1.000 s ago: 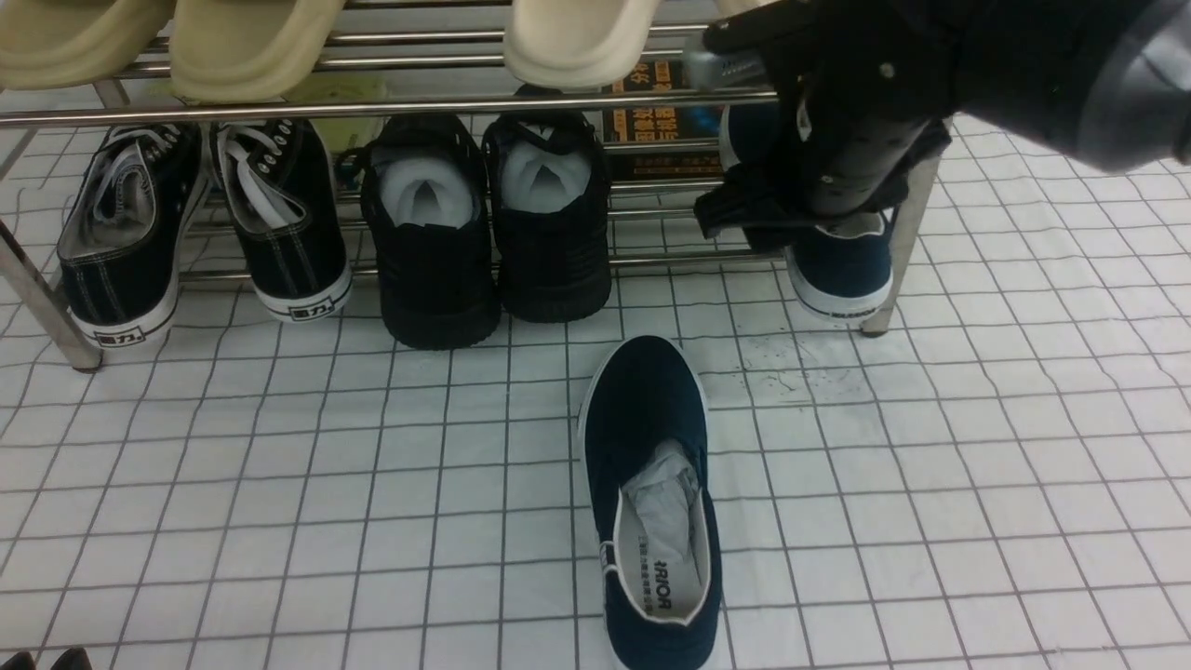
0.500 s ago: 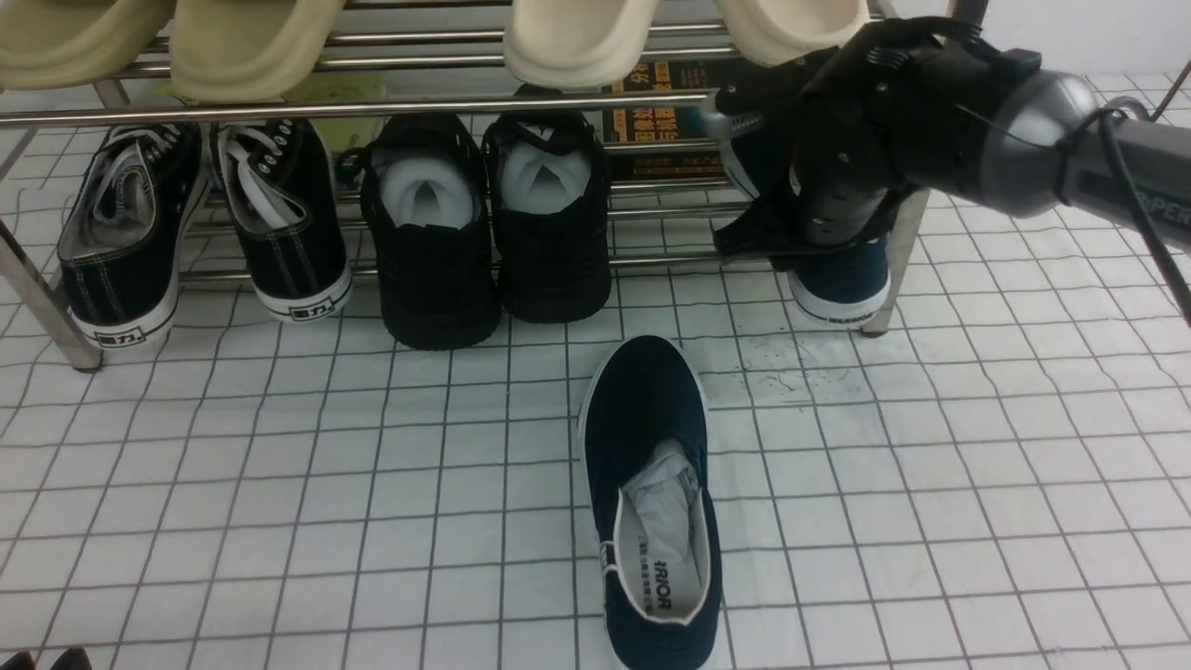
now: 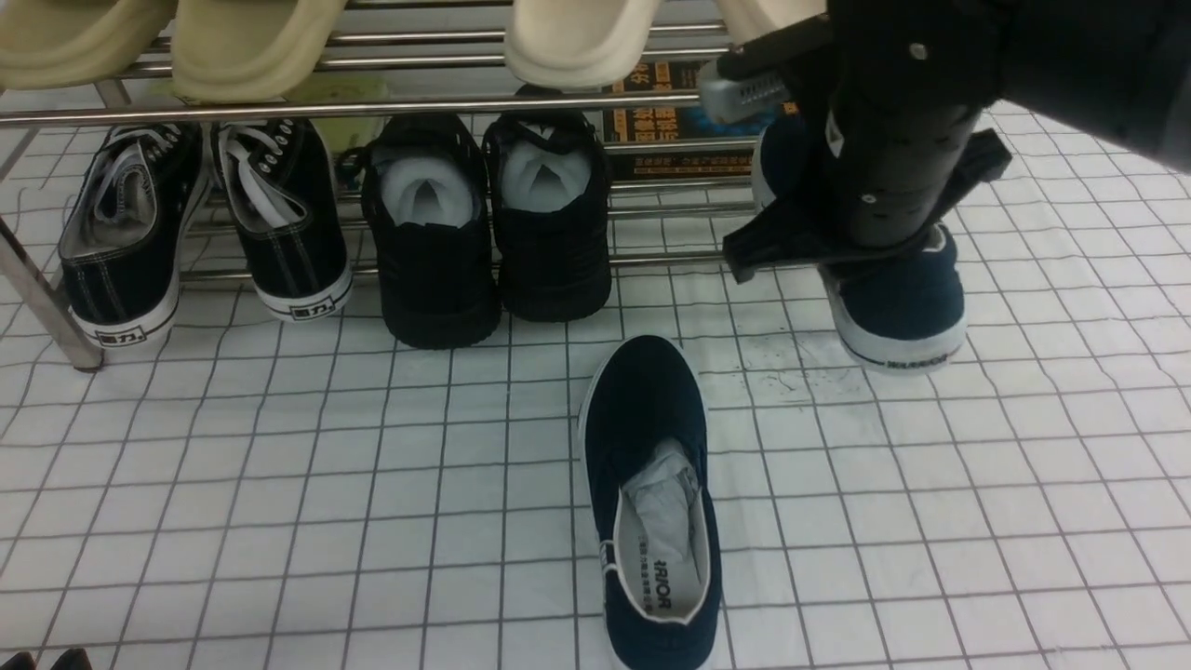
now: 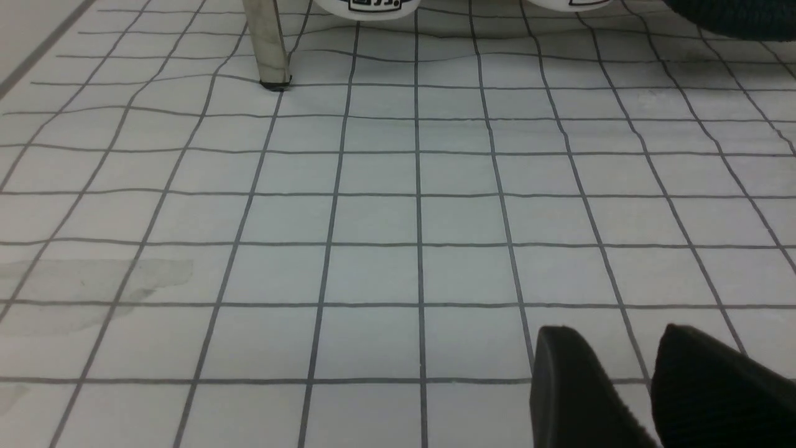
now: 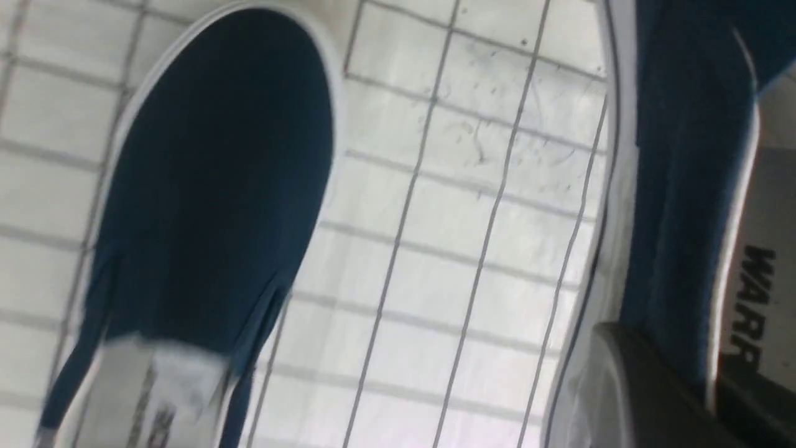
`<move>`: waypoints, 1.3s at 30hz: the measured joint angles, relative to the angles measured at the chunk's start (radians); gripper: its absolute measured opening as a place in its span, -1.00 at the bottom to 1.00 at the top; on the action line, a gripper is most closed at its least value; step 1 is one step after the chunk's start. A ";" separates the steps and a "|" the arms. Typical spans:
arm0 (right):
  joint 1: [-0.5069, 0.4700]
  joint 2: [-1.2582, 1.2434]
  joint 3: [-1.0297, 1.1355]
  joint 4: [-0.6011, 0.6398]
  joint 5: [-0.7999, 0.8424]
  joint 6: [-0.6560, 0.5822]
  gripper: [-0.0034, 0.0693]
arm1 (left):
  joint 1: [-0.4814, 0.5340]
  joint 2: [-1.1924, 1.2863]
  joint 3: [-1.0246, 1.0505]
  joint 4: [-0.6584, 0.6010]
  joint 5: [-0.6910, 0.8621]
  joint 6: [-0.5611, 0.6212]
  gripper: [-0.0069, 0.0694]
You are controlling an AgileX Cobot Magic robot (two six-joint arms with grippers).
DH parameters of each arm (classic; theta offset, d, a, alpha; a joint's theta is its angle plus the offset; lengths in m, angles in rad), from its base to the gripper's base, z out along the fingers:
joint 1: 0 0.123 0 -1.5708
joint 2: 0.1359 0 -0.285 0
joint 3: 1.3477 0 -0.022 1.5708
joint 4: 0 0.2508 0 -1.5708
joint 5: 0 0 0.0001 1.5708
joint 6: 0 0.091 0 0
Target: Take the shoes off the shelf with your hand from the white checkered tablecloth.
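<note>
shoe (image 3: pixel 898 307) pulled fwd, R gripper (image 5: pixel 699 392) clamped

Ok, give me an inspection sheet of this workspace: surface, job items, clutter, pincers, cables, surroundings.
Surface: white checkered tablecloth, wrinkled, with dark scuffs.
Job's things: one navy shoe flat on the cloth; second navy shoe held in front of the steel shelf.
Clutter: black lace-up sneakers, all-black shoes, cream slippers, all at the shelf.
Pincers: right pincer shut on that shoe's side wall; left pincer open, empty, low over cloth.
Cables: nothing seen.
Surroundings: nothing seen.
</note>
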 joint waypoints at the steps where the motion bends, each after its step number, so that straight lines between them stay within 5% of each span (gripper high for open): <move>1: 0.000 -0.008 0.000 0.000 0.000 0.005 -0.86 | 0.000 0.000 0.000 0.000 0.000 0.000 -0.19; 10: 0.130 -0.199 0.451 0.025 -0.103 0.314 -0.86 | 0.000 0.000 0.000 0.000 0.000 0.000 -0.19; 20: 0.130 -0.096 0.490 -0.015 -0.433 0.351 -0.86 | 0.000 0.000 0.000 0.000 0.000 0.000 -0.19; 29: 0.130 -0.017 0.491 -0.046 -0.464 0.414 -0.81 | 0.000 0.000 0.000 0.000 0.000 0.000 -0.19; 35: 0.130 0.000 0.491 -0.049 -0.482 0.418 -0.56 | 0.000 0.000 0.000 0.000 0.000 0.000 -0.19; 39: 0.130 -0.010 0.460 -0.003 -0.436 0.407 -0.01 | 0.000 0.000 0.000 0.000 0.000 0.000 -0.19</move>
